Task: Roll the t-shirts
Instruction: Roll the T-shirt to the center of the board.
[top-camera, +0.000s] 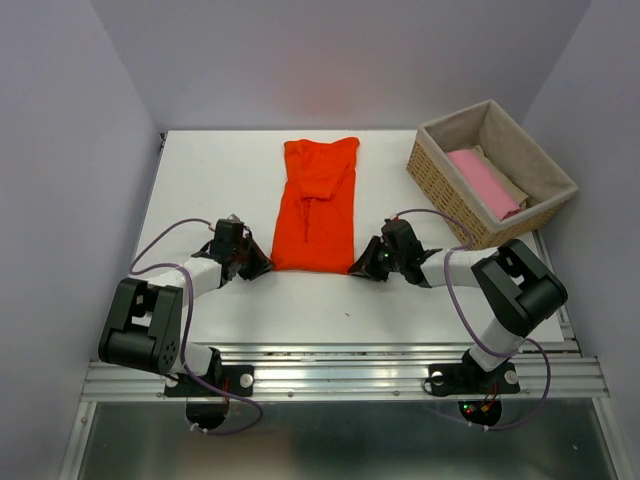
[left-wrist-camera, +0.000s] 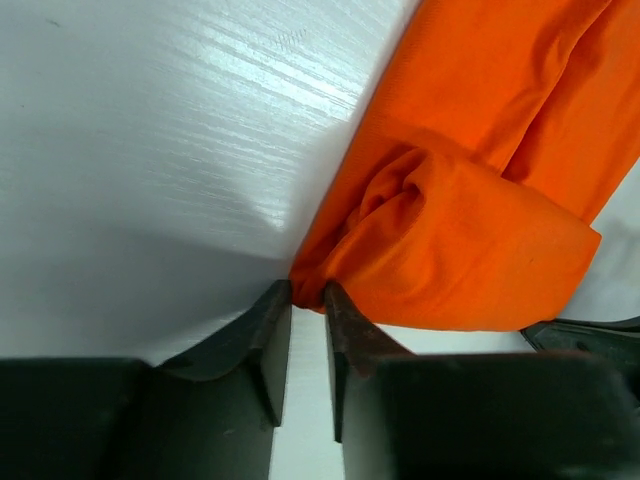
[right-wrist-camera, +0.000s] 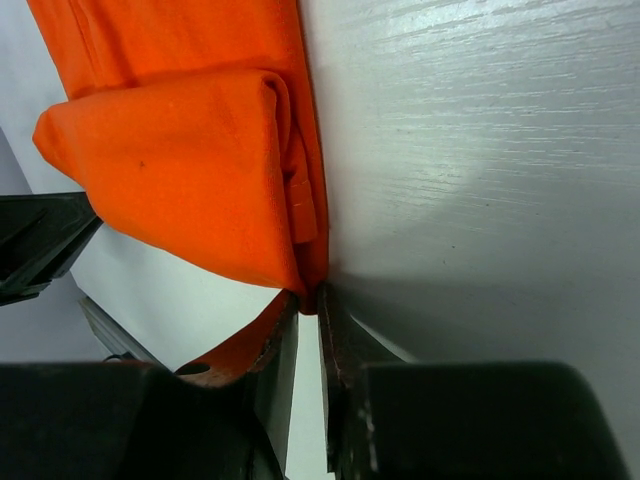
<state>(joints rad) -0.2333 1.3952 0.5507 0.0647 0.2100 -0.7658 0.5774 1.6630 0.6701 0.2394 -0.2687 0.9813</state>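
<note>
The orange-red t-shirt (top-camera: 316, 205) lies folded into a long strip on the white table, its near end turned over into a small fold. My left gripper (top-camera: 258, 266) is shut on the near left corner of the shirt (left-wrist-camera: 470, 240); the cloth is pinched between the fingertips (left-wrist-camera: 275, 300). My right gripper (top-camera: 362, 264) is shut on the near right corner of the shirt (right-wrist-camera: 200, 160), cloth pinched at its tips (right-wrist-camera: 308, 300). A pink t-shirt (top-camera: 484, 182) and a beige one (top-camera: 508, 182) lie in the basket.
The wicker basket (top-camera: 440, 170) with grey lining stands at the table's far right. The white table (top-camera: 200, 180) extends left of the shirt. Grey walls close in on the left, back and right. A metal rail runs along the near edge.
</note>
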